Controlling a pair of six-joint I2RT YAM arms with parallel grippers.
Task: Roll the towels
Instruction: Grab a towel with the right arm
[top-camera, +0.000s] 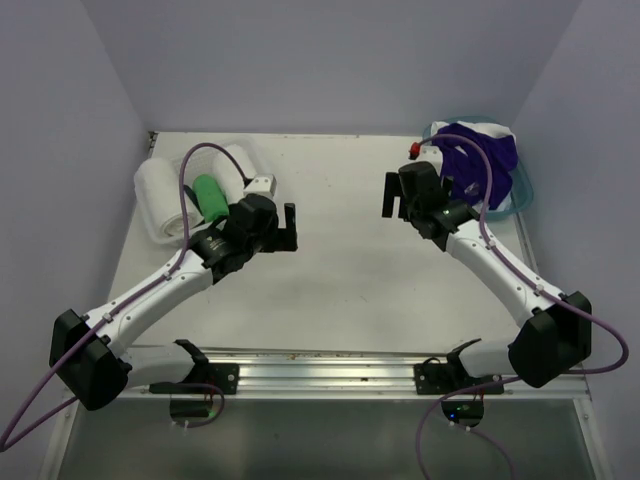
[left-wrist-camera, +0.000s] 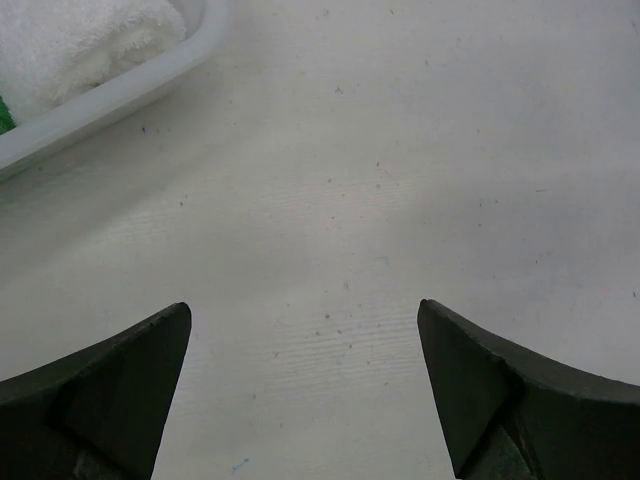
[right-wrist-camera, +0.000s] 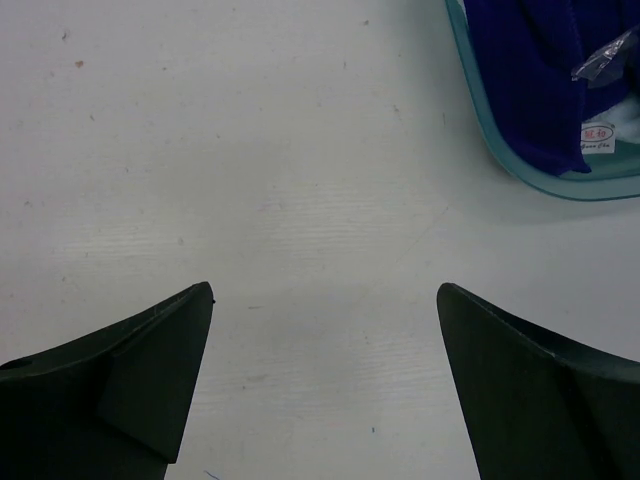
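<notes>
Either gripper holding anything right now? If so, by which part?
Nothing held. Left gripper and right gripper are both open above the white tabletop.

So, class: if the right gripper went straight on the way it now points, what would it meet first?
Most likely the bare table; the open right gripper points down at it, with the teal tub off to the side.
</notes>
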